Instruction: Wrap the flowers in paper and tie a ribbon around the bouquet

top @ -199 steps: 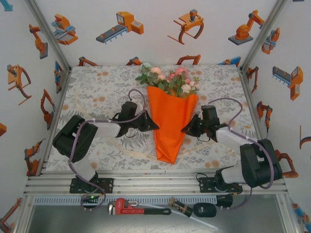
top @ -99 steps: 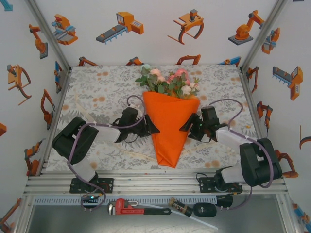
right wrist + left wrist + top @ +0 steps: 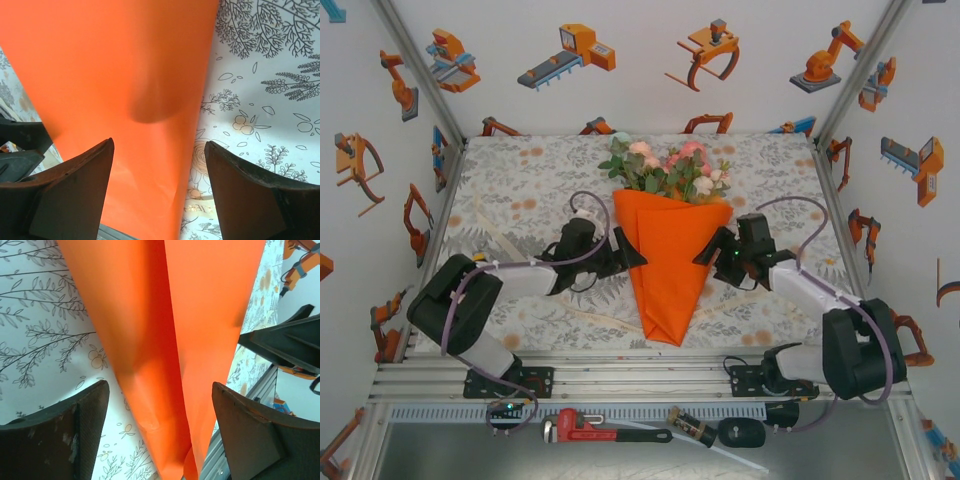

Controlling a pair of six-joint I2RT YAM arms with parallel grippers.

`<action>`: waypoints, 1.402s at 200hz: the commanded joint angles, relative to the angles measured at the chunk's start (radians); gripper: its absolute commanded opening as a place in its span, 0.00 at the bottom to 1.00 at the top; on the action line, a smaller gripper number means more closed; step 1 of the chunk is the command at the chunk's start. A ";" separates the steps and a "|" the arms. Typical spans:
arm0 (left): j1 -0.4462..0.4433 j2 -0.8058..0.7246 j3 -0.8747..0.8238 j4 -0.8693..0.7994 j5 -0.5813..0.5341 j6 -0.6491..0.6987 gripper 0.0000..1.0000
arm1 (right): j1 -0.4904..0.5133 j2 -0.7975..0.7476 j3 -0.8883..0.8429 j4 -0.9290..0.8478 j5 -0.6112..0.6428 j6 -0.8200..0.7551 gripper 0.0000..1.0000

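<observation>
Changed: since a second ago, you see both sets of jaws spread and the bouquet (image 3: pixel 670 265) lie wider.
Left gripper (image 3: pixel 632 257): wide apart, empty, at the bouquet's 9 o'clock side.
Right gripper (image 3: pixel 704 258): wide apart, empty, at its 3 o'clock side.
Flowers (image 3: pixel 665 168): at the 12 o'clock end, with the paper (image 3: pixel 200 315) tip at 6 o'clock.

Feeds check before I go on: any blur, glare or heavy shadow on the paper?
Top external: even light, sharp, no glare on the paper, only soft shadows on the tablecloth. Left wrist: paper slightly soft up close, with a shaded fold down its middle; fingers dark. Right wrist: a blurry dark dent on the paper, tablecloth print crisp.
</observation>
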 commanded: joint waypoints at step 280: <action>0.057 -0.770 -0.080 -0.416 -0.332 0.590 0.95 | -0.865 0.248 0.211 -0.379 0.164 0.072 0.51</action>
